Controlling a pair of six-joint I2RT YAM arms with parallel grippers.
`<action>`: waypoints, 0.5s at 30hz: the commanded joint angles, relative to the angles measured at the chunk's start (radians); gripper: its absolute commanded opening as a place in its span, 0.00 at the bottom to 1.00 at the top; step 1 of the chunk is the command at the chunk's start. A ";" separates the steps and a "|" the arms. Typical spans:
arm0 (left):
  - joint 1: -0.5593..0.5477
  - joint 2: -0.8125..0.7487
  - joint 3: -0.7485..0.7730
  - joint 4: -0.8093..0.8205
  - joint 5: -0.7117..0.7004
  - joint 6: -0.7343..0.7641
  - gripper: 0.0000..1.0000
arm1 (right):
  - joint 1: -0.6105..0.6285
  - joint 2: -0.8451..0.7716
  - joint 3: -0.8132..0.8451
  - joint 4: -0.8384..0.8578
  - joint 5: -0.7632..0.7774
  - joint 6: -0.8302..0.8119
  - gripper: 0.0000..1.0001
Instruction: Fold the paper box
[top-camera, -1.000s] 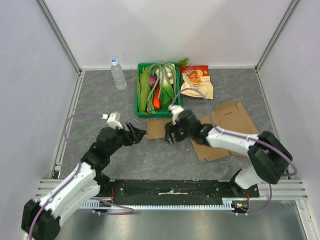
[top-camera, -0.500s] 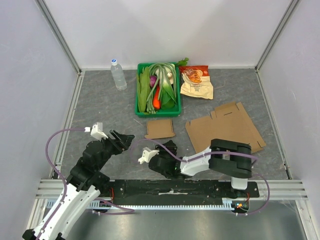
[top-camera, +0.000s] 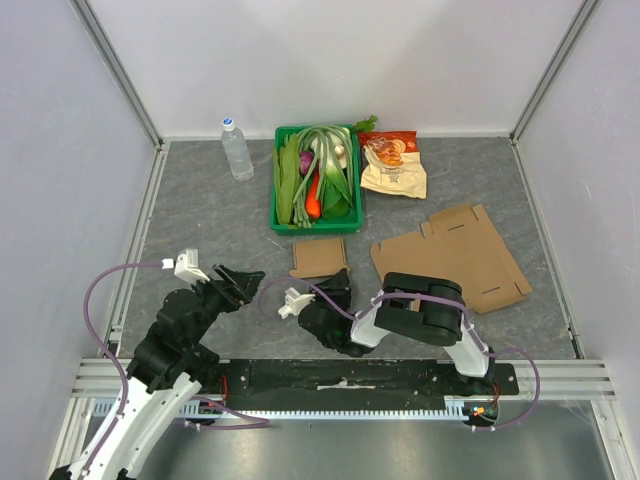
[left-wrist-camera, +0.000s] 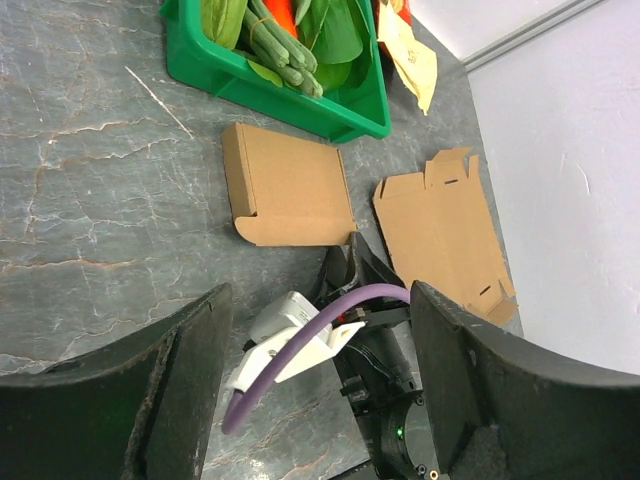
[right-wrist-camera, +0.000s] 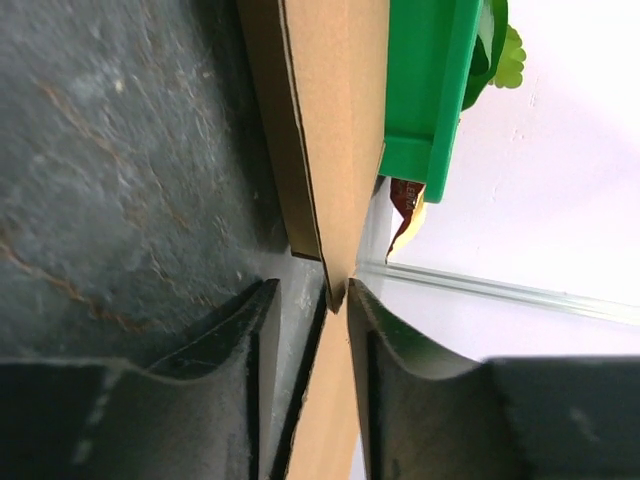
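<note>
A small folded cardboard piece (top-camera: 320, 257) lies flat on the grey table in front of the green bin. It also shows in the left wrist view (left-wrist-camera: 290, 185) and edge-on in the right wrist view (right-wrist-camera: 335, 130). A large flat cardboard box blank (top-camera: 450, 255) lies to its right and shows in the left wrist view (left-wrist-camera: 440, 230). My right gripper (top-camera: 338, 288) sits low on the table just below the small piece's near right corner. In its own view the right gripper (right-wrist-camera: 312, 290) is closing and that corner reaches its tips. My left gripper (top-camera: 248, 281) is open and empty, left of the right wrist (left-wrist-camera: 320, 295).
A green bin (top-camera: 277, 185) of vegetables stands at the back centre, with a water bottle (top-camera: 237, 150) to its left and a snack bag (top-camera: 392, 165) to its right. The right arm is folded back near the table's front edge, its purple cable looping beside the left gripper.
The right arm has pulled back from over the cardboard and folded low near the front edge. The left arm has drawn back toward the left front. Both cardboard pieces lie as before.
</note>
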 joint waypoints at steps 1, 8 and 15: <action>0.000 -0.015 0.032 -0.005 0.007 0.006 0.77 | -0.009 0.043 0.009 0.169 -0.001 -0.111 0.36; 0.000 -0.053 0.035 -0.013 0.007 0.016 0.78 | -0.021 0.054 0.013 0.268 0.007 -0.184 0.24; 0.000 -0.073 0.048 -0.022 0.009 0.014 0.78 | -0.020 -0.017 0.000 0.216 0.007 -0.172 0.09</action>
